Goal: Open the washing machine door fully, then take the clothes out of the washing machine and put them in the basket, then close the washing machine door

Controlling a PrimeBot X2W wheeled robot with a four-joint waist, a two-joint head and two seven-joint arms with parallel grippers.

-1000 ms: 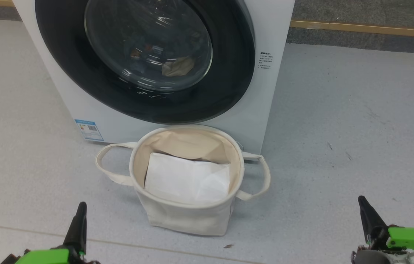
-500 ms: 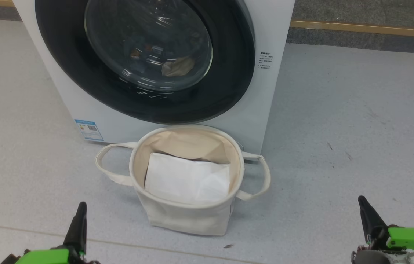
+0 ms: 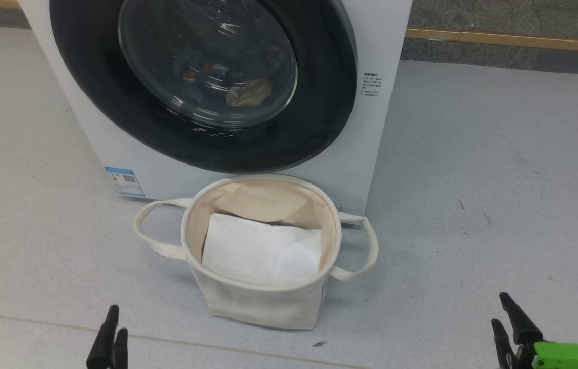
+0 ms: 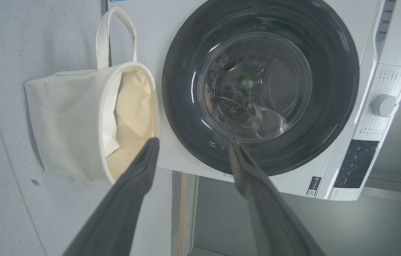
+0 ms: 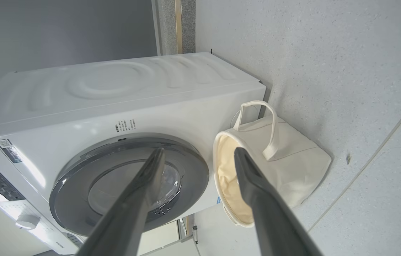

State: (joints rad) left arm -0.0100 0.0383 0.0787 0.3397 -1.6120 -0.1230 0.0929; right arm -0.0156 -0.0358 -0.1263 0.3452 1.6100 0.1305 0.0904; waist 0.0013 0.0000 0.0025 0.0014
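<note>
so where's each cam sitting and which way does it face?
Head: on the robot's head, facing forward and down at the washing machine door and basket; left gripper and right gripper tips at the bottom edge.
Left wrist: on the left arm, rolled sideways, looking along the open left fingers at door and basket.
Right wrist: on the right arm, also rolled, past the open right fingers at the same two.
Shared: door and basket.

Bright, even light falls from above, leaving only a faint, soft shadow on the floor (image 3: 473, 179) around the basket (image 3: 263, 307). White streaks of glare cross the glass of the washing machine door (image 3: 207, 61). Both wrist views bow straight edges near their borders.
</note>
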